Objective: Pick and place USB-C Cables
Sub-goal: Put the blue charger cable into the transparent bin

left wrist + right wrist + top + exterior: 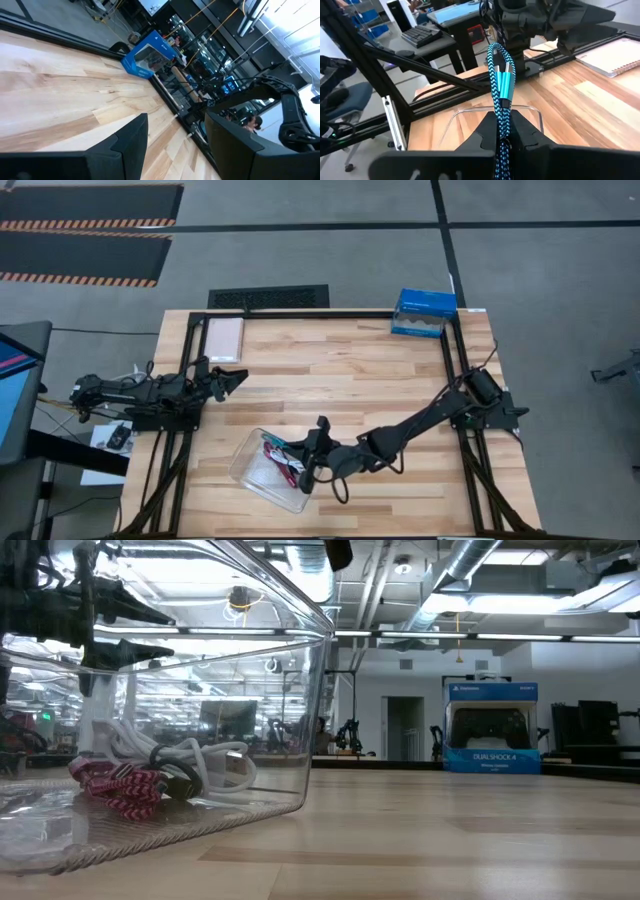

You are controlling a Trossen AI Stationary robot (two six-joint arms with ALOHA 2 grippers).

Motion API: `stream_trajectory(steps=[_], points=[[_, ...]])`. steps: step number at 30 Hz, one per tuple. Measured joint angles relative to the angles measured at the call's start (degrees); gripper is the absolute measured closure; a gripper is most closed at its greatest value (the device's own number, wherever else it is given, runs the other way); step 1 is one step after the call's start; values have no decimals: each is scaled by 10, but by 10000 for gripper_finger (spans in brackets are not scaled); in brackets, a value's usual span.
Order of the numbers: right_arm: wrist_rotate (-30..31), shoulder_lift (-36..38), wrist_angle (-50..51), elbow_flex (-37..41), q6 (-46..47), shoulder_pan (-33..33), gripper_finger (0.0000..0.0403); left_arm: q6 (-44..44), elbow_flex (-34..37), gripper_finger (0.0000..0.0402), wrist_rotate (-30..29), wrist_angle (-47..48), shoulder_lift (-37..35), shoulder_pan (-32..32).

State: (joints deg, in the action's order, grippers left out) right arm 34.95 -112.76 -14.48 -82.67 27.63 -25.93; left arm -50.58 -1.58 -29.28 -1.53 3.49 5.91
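Note:
My right gripper (305,463) hovers over the clear tray (250,472) near the table's front and is shut on a teal cable (500,75). In the low view, a white cable (140,745), a magenta-pink cable (115,785) and a dark cable (180,780) lie tangled on the floor of the tray (300,690). My left gripper (232,378) waits open at the table's left side, level and with nothing between its fingers (130,142). My right gripper pinches the folded teal cable between its two fingers (485,132), gripping the bundled strands (501,114) just below a teal plug. The fingers come nearly level from the table's right side, along the cable. Its looped end sticks out past the fingertips, clear of the tray.
A blue box (424,312) stands at the table's far right edge. A pale notebook (224,338) lies at the far left, close to my left arm. Bare wood lies between them and to the right of the tray.

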Motion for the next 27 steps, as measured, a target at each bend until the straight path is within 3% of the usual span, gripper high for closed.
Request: stream_trajectory(steps=[17,27], points=[[40,-28,63,-28,49,-15,381,-1,0,216,-18,-1,0,0],[24,-126,240,-201,49,-18,381,1,0,216,-25,-1,0,0]])
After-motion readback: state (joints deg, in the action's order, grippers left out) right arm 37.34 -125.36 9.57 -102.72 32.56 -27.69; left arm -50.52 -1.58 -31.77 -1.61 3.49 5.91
